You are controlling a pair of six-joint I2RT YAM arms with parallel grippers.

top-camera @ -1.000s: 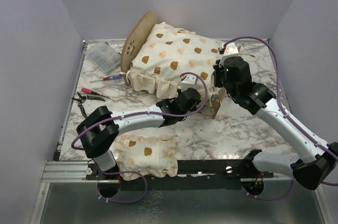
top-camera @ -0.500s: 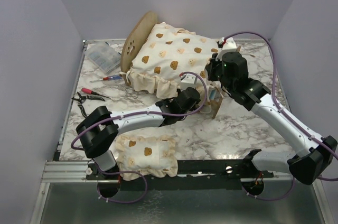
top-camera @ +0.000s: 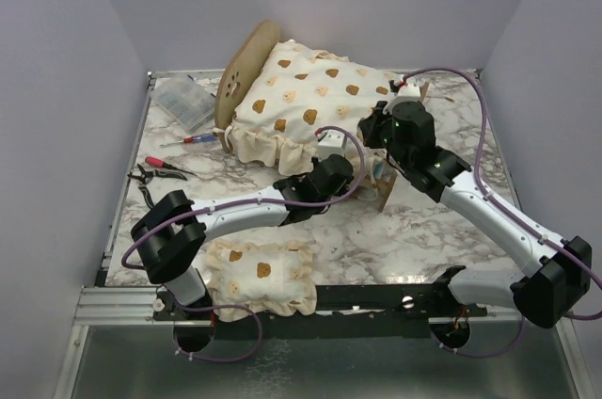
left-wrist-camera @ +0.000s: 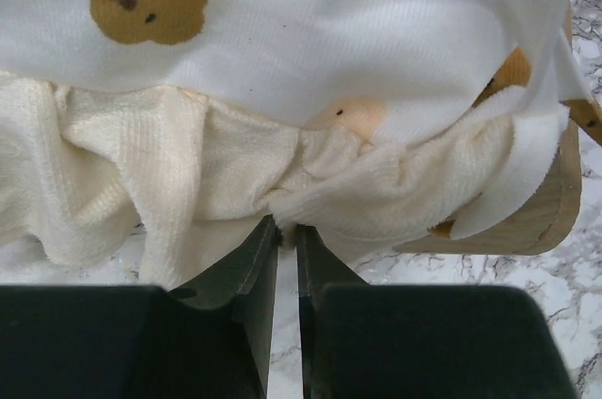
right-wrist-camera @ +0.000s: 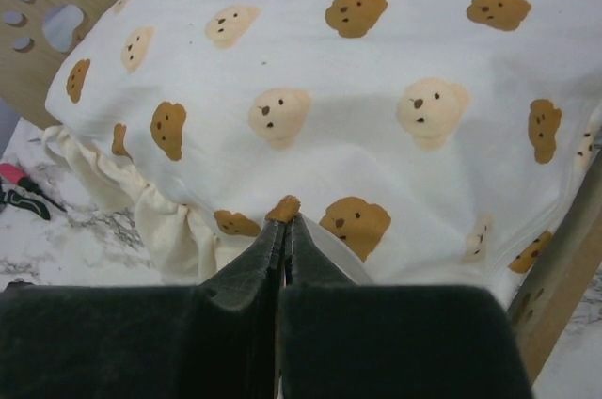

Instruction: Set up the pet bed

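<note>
The pet bed's plywood headboard (top-camera: 246, 68) stands at the back left and its low footboard (top-camera: 388, 183) at the middle right. A cream bear-print cushion (top-camera: 310, 103) lies over the frame and hides the base. My left gripper (top-camera: 353, 171) is at the cushion's near corner, shut on a fold of its ruffle (left-wrist-camera: 310, 197), with the footboard (left-wrist-camera: 541, 211) just to the right. My right gripper (top-camera: 374, 131) is shut on a small pinch of the cushion's top fabric (right-wrist-camera: 285, 208). The paw cutout shows in the headboard (right-wrist-camera: 56, 4).
A small matching bear-print pillow (top-camera: 261, 272) lies at the near edge between the arm bases. Left of the bed are a clear plastic box (top-camera: 185, 101), a red-handled screwdriver (top-camera: 193, 139) and pliers (top-camera: 155, 171). Walls close in the table on three sides.
My right arm has shifted slightly left over the cushion's foot end. The left arm has stayed nearly still with the ruffle still pinched.
</note>
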